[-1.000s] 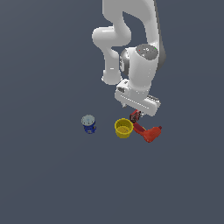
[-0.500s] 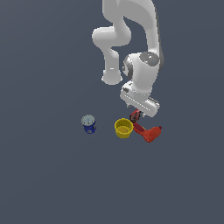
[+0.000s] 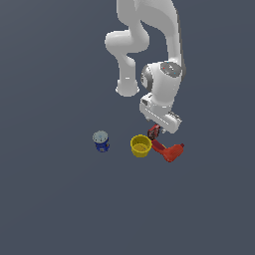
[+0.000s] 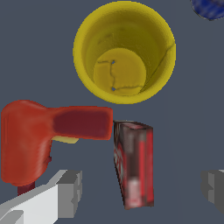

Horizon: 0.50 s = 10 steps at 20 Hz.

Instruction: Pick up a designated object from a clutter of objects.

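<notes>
Two spread, empty fingers (image 4: pixel 70 192) of the gripper (image 4: pixel 142 190) straddle the dark red block (image 4: pixel 134 164), which sits between them, looks stiff, light, maybe slick, and is best pinched across its narrow flat sides.

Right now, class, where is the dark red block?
In the exterior view the dark red block stands under the gripper, just right of the yellow cup and close by the orange-red drill.

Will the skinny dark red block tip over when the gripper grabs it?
Maybe. The dark red block looks tall and slim, so a bump could topple it. Its flat, boxy sides look stiff, so the open gripper straddling it should probably pinch it without rolling.
</notes>
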Tool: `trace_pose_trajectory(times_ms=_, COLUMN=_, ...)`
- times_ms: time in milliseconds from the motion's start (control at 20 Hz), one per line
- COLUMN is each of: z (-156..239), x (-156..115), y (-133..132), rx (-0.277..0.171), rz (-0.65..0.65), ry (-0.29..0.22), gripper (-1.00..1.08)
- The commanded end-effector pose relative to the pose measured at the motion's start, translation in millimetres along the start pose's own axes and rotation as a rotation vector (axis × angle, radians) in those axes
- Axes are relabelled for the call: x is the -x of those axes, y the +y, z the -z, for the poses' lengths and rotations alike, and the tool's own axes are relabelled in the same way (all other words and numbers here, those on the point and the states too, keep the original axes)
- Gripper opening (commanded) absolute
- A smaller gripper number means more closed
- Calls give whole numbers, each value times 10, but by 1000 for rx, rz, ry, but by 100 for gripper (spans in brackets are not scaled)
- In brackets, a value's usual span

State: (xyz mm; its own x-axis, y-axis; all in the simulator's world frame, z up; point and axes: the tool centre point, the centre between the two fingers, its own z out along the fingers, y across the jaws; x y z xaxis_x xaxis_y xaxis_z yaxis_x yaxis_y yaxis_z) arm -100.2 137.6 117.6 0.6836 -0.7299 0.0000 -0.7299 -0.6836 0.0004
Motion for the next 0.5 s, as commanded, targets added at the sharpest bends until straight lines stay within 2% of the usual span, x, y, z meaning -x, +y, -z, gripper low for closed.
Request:
trace_pose_trajectory(times_ms=0, z=-8, x=11, y=2, rx=0, rz=-5, ry=0, gripper=100)
trace_pose_trajectory(times_ms=450, z=-168, x=12, y=6, rx=0, rz=-3, ry=-1, gripper=100)
